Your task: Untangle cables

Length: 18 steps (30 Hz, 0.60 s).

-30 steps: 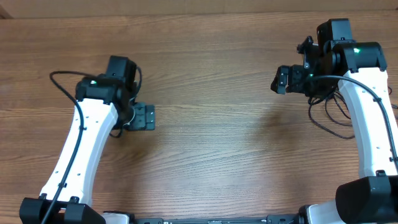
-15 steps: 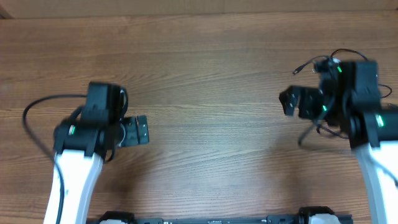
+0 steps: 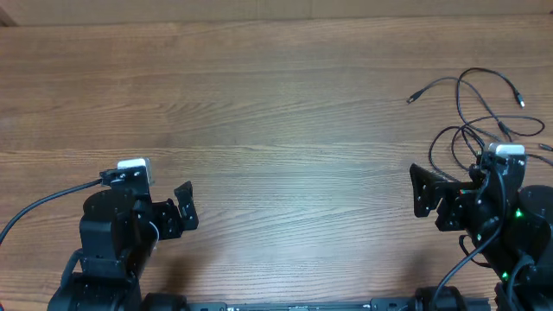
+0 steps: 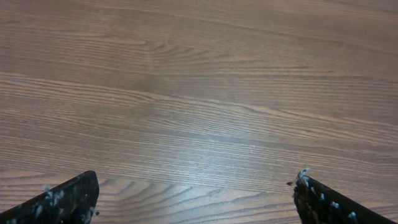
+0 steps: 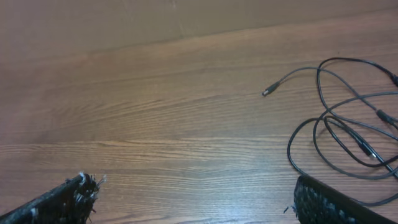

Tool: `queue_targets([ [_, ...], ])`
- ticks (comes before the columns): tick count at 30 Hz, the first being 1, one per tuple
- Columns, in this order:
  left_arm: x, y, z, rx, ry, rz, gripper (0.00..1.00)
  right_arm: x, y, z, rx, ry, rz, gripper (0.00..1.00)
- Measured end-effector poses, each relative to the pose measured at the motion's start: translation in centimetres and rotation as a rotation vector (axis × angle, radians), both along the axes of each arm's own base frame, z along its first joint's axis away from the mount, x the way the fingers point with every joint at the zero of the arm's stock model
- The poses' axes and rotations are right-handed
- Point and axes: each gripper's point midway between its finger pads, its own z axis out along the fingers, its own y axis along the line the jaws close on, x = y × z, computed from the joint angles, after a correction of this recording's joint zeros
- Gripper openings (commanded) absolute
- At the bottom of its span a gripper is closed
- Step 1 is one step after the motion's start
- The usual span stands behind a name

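**Risk of a tighter knot**

I could pinch two crossed cables (image 3: 479, 112) together and tighten the knot; they're that thin. They sit at the far right of the counter (image 3: 276, 104), just ahead of my right tool (image 3: 428, 192): black loops overlapping, small plugs (image 3: 411, 99) trailing outward. Both tools gape, empty; the left tool (image 3: 177, 212) is well apart from them.

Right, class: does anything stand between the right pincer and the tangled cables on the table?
Nothing visible does. The right pincer is open and empty, and only bare wooden table lies between it and the cables, which sprawl just ahead on its right side.
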Motion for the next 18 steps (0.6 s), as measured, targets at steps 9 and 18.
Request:
queue_targets([
  [9,0.0,0.0,-0.1,0.000,0.003,0.000,1.00,-0.1,-0.1,-0.8,-0.003,0.032,-0.003,1.00],
  [18,0.0,0.0,-0.2,0.001,0.008,0.000,1.00,-0.4,-0.1,-1.3,-0.005,0.054,-0.005,1.00],
])
